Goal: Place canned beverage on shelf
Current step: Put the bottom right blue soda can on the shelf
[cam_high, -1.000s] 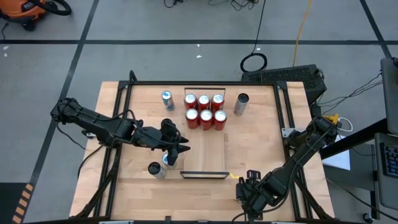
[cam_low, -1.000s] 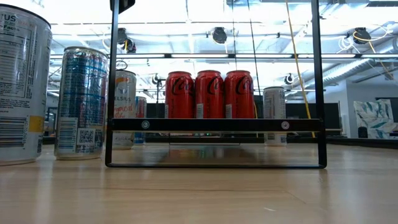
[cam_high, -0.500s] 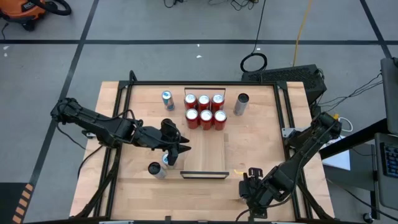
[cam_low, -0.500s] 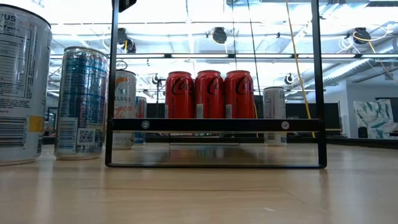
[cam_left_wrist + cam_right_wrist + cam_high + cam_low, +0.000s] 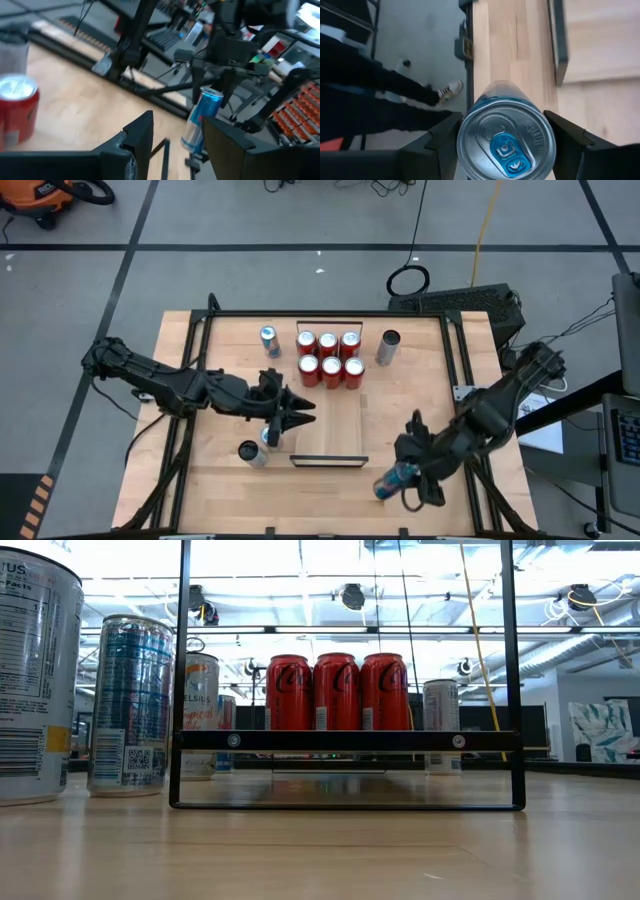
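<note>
The shelf (image 5: 340,425) is a long light-wood board running from near to far, with several red cans (image 5: 328,358) standing on its far end. My right gripper (image 5: 403,472) hangs over the table's near right part, shut on a blue canned beverage (image 5: 388,482). That can also shows far off in the left wrist view (image 5: 200,120). My left gripper (image 5: 297,416) stands open at the shelf's left edge, nothing between its fingers (image 5: 142,137). A silver can (image 5: 270,438) stands on the table just under it. My right gripper pinches the blue can's side wall near its top end (image 5: 470,130) between its two fingers (image 5: 570,142). The fingers slant down from the right and run along the can, whose top (image 5: 506,140) faces the wrist. The can hangs tilted, clear of the table.
Loose cans stand on the table: one left of the red cans (image 5: 268,340), a grey one to their right (image 5: 388,348), one near the left front (image 5: 250,452). Black rails (image 5: 455,355) edge the tabletop. A person's leg and shoe (image 5: 449,90) show beyond the table's near edge.
My right gripper has risen from low at the table's near edge, drawing back a little toward the right, and the blue can has come up clear of the table with it. My left gripper has tipped upward toward level, staying beside the shelf.
</note>
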Action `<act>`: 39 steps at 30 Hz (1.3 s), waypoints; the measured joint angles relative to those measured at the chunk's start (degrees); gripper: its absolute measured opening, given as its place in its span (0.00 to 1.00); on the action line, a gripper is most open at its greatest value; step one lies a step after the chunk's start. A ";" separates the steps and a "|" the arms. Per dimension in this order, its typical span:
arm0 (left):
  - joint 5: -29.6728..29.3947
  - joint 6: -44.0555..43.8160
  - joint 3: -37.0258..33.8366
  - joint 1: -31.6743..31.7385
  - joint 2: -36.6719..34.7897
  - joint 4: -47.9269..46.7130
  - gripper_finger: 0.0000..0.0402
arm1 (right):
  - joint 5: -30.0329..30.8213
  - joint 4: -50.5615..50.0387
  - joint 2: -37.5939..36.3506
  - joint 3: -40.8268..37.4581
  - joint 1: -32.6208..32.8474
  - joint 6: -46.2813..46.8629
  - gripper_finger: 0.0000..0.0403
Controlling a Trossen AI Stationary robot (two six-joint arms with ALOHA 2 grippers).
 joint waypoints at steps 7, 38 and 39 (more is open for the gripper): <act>0.05 1.90 0.00 0.27 0.00 6.91 0.43 | 0.00 -0.20 -1.10 6.55 -4.44 -6.97 0.52; 7.10 13.36 0.00 6.65 0.02 9.89 0.91 | 7.05 12.22 -0.61 16.47 -23.21 -57.52 0.52; 7.12 13.38 0.00 7.01 0.02 9.73 0.91 | 6.24 12.55 -0.61 16.47 -23.53 -57.56 0.52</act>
